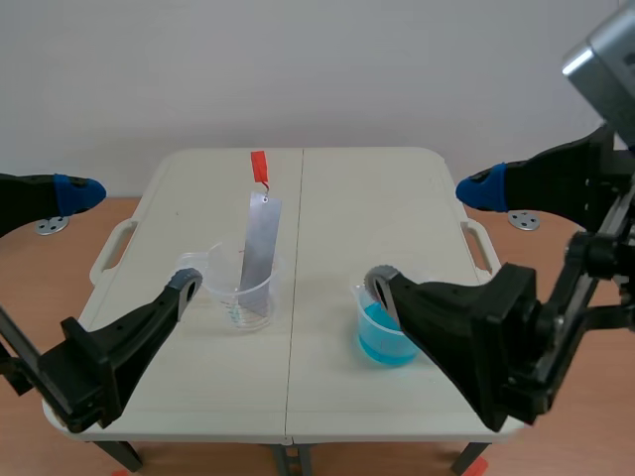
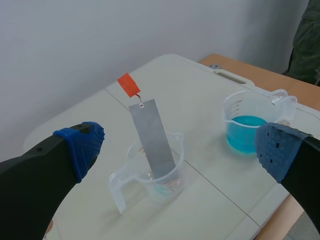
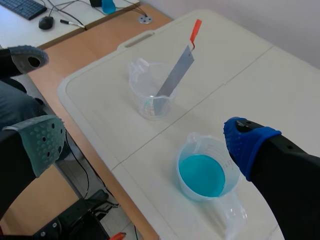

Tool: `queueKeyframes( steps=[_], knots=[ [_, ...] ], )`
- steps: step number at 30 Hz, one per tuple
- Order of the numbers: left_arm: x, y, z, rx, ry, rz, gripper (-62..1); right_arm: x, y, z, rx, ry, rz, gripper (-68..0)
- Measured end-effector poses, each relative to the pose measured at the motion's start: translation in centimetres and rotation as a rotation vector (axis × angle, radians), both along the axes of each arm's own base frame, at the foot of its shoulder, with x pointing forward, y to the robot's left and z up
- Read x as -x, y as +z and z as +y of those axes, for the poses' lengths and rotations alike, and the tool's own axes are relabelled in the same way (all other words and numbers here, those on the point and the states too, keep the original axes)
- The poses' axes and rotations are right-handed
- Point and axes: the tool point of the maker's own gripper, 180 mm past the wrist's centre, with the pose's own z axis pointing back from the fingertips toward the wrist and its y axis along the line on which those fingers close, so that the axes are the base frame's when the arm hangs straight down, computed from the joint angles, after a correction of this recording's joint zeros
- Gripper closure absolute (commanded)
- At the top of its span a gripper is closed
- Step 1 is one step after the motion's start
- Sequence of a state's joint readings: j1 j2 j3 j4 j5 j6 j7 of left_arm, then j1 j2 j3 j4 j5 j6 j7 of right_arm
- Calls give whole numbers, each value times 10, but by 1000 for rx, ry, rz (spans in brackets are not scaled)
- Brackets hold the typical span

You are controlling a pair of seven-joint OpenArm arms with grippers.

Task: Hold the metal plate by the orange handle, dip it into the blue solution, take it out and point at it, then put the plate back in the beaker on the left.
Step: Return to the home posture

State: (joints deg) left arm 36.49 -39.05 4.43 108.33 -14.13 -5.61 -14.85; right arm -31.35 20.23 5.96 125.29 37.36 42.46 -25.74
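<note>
Clear beaker (image 1: 241,294): your landmark; it stands upright on the white table (image 1: 397,198), just left of the table's middle seam (image 1: 295,327).
Metal plate (image 1: 260,244): its lower end sits inside the clear beaker; it leans on the rim, slightly tilted; its upper part rises well above the beaker; neither gripper touches it.
Orange handle (image 1: 259,167): joined by a small wire hook to the plate's top end; it stands high above the clear beaker, on the side away from you.
Blue solution (image 1: 383,335): it fills the lower part of a second beaker (image 3: 212,150); that one stands to the right of the clear beaker, across the seam and well apart from it.
Left gripper (image 1: 131,238): to the left of the clear beaker; its fingers (image 2: 82,145) are spread wide with nothing between them; one finger lies low, near the beaker's handle; the other is raised farther left.
Right gripper (image 1: 432,235): well to the right of the clear beaker, near the second beaker; you see it wide apart and empty; its lower finger comes close to that beaker's rim.
</note>
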Motion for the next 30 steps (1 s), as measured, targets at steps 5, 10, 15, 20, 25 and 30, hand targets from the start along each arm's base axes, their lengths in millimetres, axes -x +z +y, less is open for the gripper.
queueKeyframes(
  steps=[5, 10, 15, 20, 25, 30],
  knots=[
    [0, 0, 0, -1, 0, 0, -623, -10, 1, -21, 17, -62, -26, -665],
    [0, 0, 0, -1, -1, 0, -623, -14, -6, -32, 28, -92, -11, -665],
    [0, 0, 0, -2, -1, -1, -623, -15, -15, -37, 31, -107, 16, -665],
    [0, 0, 0, -2, -1, -1, -623, -15, -17, -38, 31, -111, 23, -665],
    [0, 0, 0, -2, -1, -1, -623, -15, -17, -38, 31, -111, 23, -665],
    [0, 0, 0, -2, -1, 0, -623, -15, -20, -40, 56, -113, 23, -665]
  ],
)
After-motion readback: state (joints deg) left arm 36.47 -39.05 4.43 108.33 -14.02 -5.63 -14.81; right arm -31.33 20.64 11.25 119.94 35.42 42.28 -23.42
